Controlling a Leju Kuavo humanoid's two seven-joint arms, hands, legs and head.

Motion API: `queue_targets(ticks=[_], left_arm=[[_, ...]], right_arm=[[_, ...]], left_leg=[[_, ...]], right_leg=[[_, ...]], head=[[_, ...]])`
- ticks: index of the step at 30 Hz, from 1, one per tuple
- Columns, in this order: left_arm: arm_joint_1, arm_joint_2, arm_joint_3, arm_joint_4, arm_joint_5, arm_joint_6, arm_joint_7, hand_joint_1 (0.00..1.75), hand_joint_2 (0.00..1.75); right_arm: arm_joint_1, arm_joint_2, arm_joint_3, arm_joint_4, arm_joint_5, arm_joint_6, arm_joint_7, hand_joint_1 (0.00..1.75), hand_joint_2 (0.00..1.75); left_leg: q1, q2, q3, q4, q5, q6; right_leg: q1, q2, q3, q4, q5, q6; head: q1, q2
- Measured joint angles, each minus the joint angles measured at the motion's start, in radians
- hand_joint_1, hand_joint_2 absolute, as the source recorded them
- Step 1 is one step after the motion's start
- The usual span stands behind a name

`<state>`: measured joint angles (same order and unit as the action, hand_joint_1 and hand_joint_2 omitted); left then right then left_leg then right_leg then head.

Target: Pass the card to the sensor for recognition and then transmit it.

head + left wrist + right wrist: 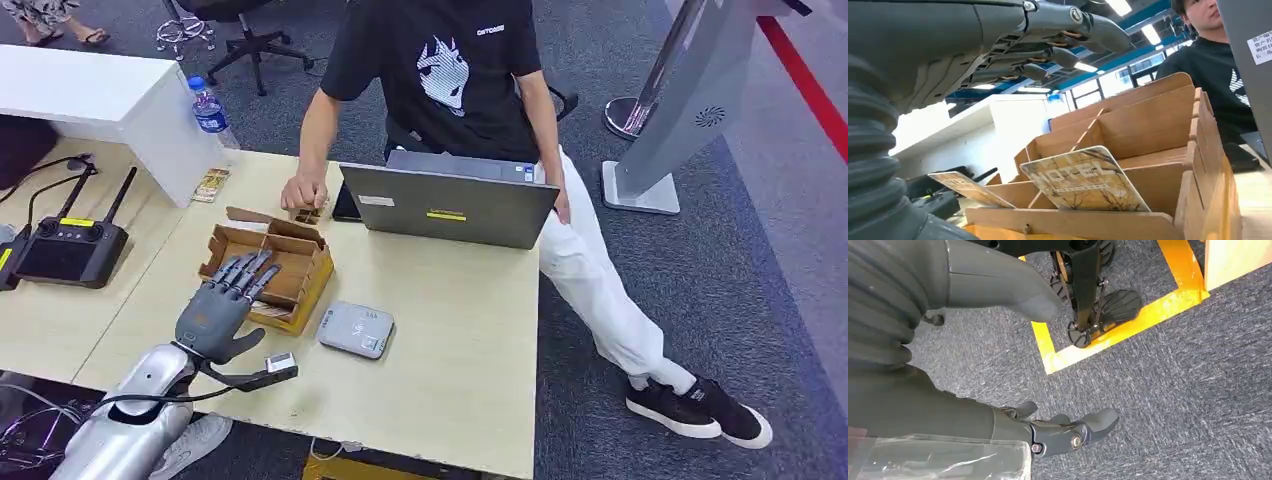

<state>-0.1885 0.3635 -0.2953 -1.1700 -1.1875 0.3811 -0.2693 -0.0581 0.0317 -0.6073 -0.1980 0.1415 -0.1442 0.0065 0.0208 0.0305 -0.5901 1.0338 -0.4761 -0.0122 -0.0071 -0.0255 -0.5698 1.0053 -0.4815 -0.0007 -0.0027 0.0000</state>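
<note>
Item: wooden card box [312, 272], the landmark, on the table.

Hotel card [1083, 181]: upright, leaning in the box's near slot; a second card [967, 188] in the slot beside it.

Left hand [222, 305]: spread, holding nothing, fingers over the box.

Right hand [1068, 432]: hanging above carpet, empty, fingers loosely apart.

Card reader [356, 329]: just beside the box.

Handling advice: lower the fingers and pinch the card's exposed top edge, avoiding the dividers.

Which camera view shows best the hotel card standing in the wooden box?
The left wrist view: the card stands close up in the wooden box, its print readable. In the head view the left robot hand hovers over the box, and only pale card edges can be made out in it. The right wrist view looks at the floor.
</note>
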Motion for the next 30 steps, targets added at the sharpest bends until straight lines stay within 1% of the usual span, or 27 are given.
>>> queue_targets(ticks=[5,6,9,10,11,13,14,15,16,17,20,21,22,25,27,30], left_arm=[[-0.009,-0.005,0.000,0.011,0.000,0.000,0.000,0.02,1.75],[-0.009,-0.006,0.000,0.012,0.000,0.000,0.000,0.17,1.75],[-0.011,-0.008,0.000,0.015,0.000,0.000,0.000,0.17,1.75],[-0.011,-0.009,0.000,0.016,0.000,0.000,0.000,1.45,1.75],[-0.013,-0.009,0.000,0.018,0.000,0.000,0.000,1.52,1.75],[-0.014,-0.010,0.000,0.020,0.000,0.000,0.000,1.52,1.75],[-0.014,-0.010,0.000,0.021,0.000,0.000,0.000,1.55,1.75],[-0.014,-0.010,0.000,0.021,0.000,0.000,0.000,1.64,1.75],[-0.014,-0.010,0.000,0.021,0.000,0.000,0.000,1.61,1.75],[-0.015,-0.010,0.000,0.021,0.000,0.000,0.000,1.66,1.75],[-0.018,-0.010,0.000,0.021,0.004,-0.005,0.000,1.54,1.75],[-0.019,-0.010,0.000,0.021,0.006,-0.005,0.000,1.55,1.75],[-0.020,-0.010,0.000,0.022,0.009,-0.005,0.000,1.52,1.75],[-0.020,-0.010,0.000,0.022,0.036,-0.018,-0.012,1.54,1.75],[-0.023,-0.010,0.000,0.022,0.061,-0.032,-0.030,1.61,1.75],[-0.031,-0.010,0.000,0.021,0.089,-0.052,-0.050,1.61,1.75]], right_arm=[[0.000,0.000,0.000,0.000,0.000,0.000,0.000,0.00,1.75],[0.000,0.000,0.000,0.000,0.000,0.000,0.000,0.00,1.75],[0.000,0.000,0.000,0.000,0.000,0.000,0.001,0.00,1.75],[0.000,0.000,0.000,0.000,0.001,0.000,0.001,0.00,1.75],[0.000,0.000,0.000,0.000,0.001,0.000,0.001,0.00,1.75],[0.000,0.000,0.000,0.000,0.001,0.000,0.001,0.00,1.75],[0.000,0.000,0.000,0.000,0.001,0.000,0.001,0.00,1.75],[0.000,0.000,0.000,0.000,0.001,0.000,0.001,0.00,1.75],[0.000,0.000,0.000,0.000,0.002,0.000,0.001,0.00,1.75],[0.000,0.000,0.000,0.000,0.002,0.000,0.001,0.00,1.75],[0.000,0.000,0.000,0.000,0.002,0.000,0.001,0.00,1.75],[0.000,0.000,0.000,0.000,0.002,0.000,0.001,0.00,1.75],[0.000,0.000,0.000,0.000,0.002,0.000,0.001,0.00,1.75],[0.000,0.000,-0.001,0.000,0.003,0.002,-0.001,0.00,1.75],[0.000,0.000,-0.003,0.000,0.006,0.006,-0.003,0.00,1.75],[0.000,0.000,-0.005,0.000,0.017,0.011,-0.004,0.00,1.75]], left_leg=[[0.000,0.000,0.000,0.000,0.000,0.000],[0.000,0.000,0.000,0.000,0.000,0.000],[0.000,0.000,0.000,0.000,0.000,0.000],[0.000,0.000,0.000,0.000,0.000,0.000],[0.000,0.000,0.000,0.000,0.000,0.000],[0.000,0.000,0.000,0.000,0.000,0.000],[0.000,0.000,0.000,0.000,0.000,0.000],[0.000,0.000,0.000,0.000,0.000,0.000],[0.000,0.000,0.000,0.000,0.000,0.000],[0.000,0.000,0.000,0.000,0.000,0.000],[0.000,0.000,0.000,0.000,0.000,0.000],[0.000,0.000,0.000,0.000,0.000,0.000],[0.000,0.000,0.000,0.000,0.000,0.000],[0.000,0.000,0.000,0.000,0.000,0.000],[0.000,0.000,0.000,0.000,0.000,0.000],[0.000,0.000,0.000,0.000,0.000,0.000]], right_leg=[[0.000,0.000,0.000,0.000,0.000,0.000],[0.000,0.000,0.000,0.000,0.000,0.000],[0.000,0.000,0.000,0.000,0.000,0.000],[0.000,0.000,0.000,0.000,0.000,0.000],[0.000,0.000,0.000,0.000,0.000,0.000],[0.000,0.000,0.000,0.000,0.000,0.000],[0.000,0.000,0.000,0.000,0.000,0.000],[0.000,0.000,0.000,0.000,0.000,0.000],[0.000,0.000,0.000,0.000,0.000,0.000],[0.000,0.000,0.000,0.000,0.000,0.000],[0.000,0.000,0.000,0.000,0.000,0.000],[0.000,0.000,0.000,0.000,0.000,0.000],[0.000,0.000,0.000,0.000,0.000,0.000],[0.000,0.000,0.000,0.000,0.000,0.000],[0.000,0.000,0.000,0.000,0.000,0.000],[0.000,0.000,0.000,0.000,0.000,0.000]], head=[[0.000,0.000],[0.000,0.000],[0.000,0.000],[0.000,0.000],[0.000,0.000],[0.000,0.000],[0.000,0.000],[0.000,0.000],[0.000,0.000],[0.000,0.000],[0.000,0.000],[0.000,0.000],[0.000,0.000],[0.000,0.000],[0.000,0.000],[0.000,0.000]])
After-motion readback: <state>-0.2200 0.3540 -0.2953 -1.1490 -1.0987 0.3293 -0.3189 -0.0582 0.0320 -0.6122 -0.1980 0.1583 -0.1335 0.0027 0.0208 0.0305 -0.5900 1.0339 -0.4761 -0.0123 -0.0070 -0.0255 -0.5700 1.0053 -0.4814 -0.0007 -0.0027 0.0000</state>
